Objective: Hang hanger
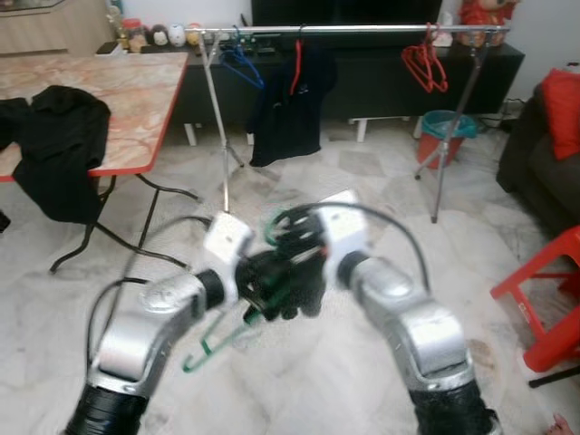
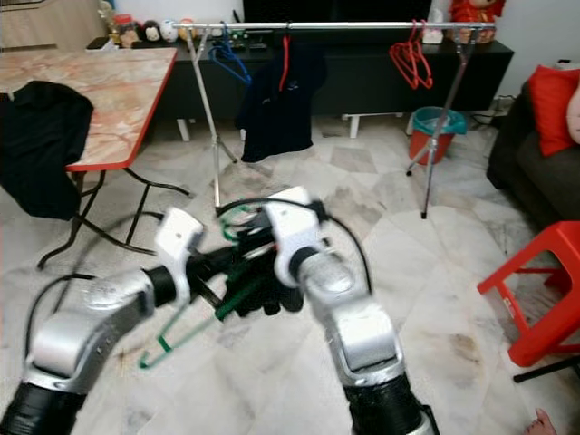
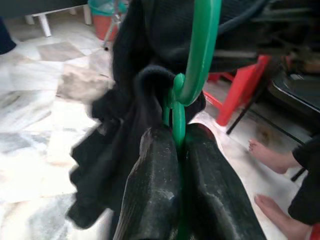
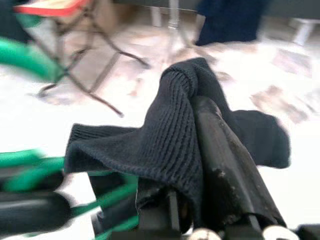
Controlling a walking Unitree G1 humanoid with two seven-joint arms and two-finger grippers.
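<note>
Left end effector pinches green hanger; right end effector grips black garment

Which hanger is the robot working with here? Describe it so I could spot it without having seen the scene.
Start at the silver clothes rail across the room, then drop to the two silver arms in the foreground. Between them, the left tool is shut on a thin green plastic hanger beside a black knitted cloth. The rail's hangers are red or blue; this one is green.

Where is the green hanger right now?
The green hanger is low in the head views, centre-left, pinched by the left end effector beside the right end effector holding a black cloth.
</note>
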